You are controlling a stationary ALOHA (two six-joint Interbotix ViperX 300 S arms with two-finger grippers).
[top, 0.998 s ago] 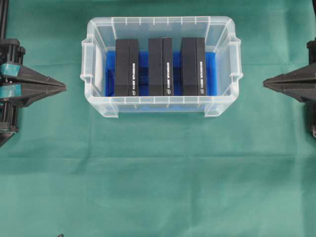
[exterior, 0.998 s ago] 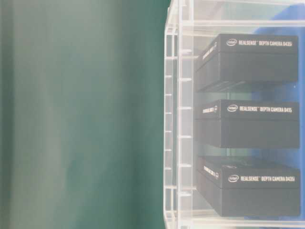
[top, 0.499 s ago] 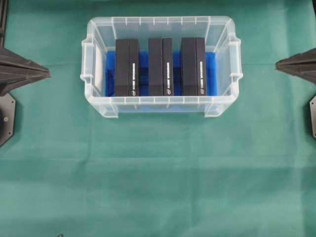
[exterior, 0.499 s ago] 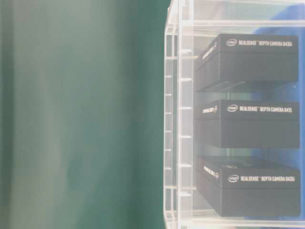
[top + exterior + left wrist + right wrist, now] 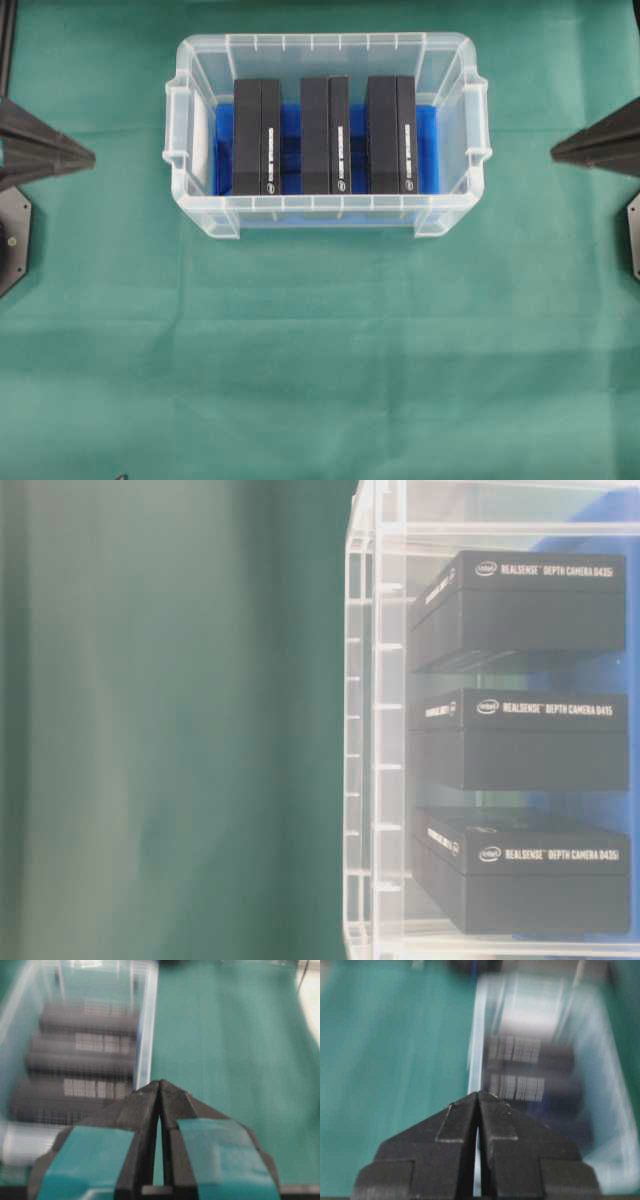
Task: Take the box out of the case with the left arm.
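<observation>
Standing on edge in the case (image 5: 190,120), three boxes (image 5: 257,136) are packed closely. The left tool (image 5: 159,1091) is seen pressed together, well apart; a neighbouring box could be dragged along or the case tipped if entry is misjudged.

Both wrist views are motion-blurred: the black rectangular boxes (image 5: 82,1067) in the clear plastic case (image 5: 145,1025) smear, their label print unreadable. Overhead, the picture's edges cut off both arms, showing only dark gripper (image 5: 85,156) tips.
</observation>
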